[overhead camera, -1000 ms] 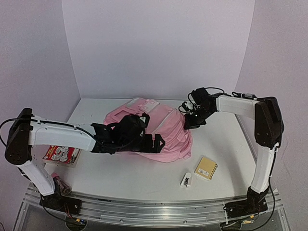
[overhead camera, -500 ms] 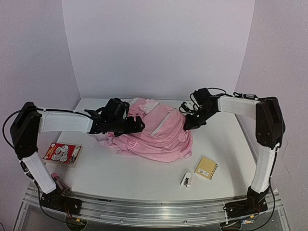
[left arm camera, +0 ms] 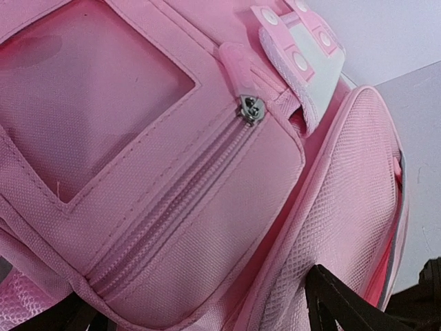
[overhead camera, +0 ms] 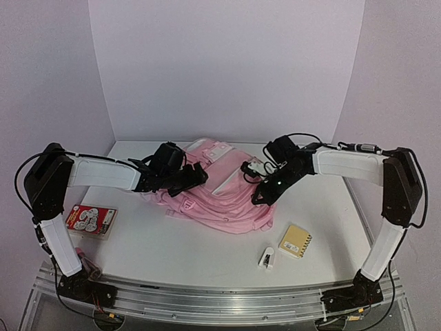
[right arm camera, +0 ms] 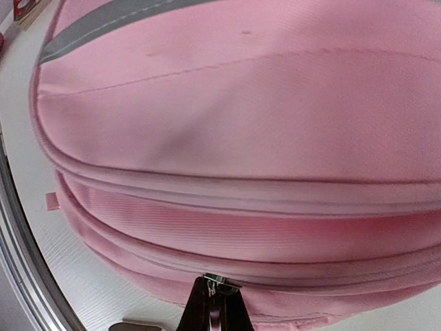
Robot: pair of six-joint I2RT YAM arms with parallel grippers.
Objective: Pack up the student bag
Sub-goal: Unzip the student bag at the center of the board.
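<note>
white table (overhead camera: 172, 248): student bag (overhead camera: 227, 207) pink, soft, slumped

The student bag (overhead camera: 224, 200) lies in the middle of the table (overhead camera: 324, 214). A book (overhead camera: 89, 221) sits to its left (well apart), and a notepad (overhead camera: 295, 241) and a small clip (overhead camera: 267, 258) lie side by side, near-right.

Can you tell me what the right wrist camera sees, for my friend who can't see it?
A big pink bag fills the view, lying on a white table. At the bottom edge, the right end effector is shut on the bag's metal zip pull.
</note>
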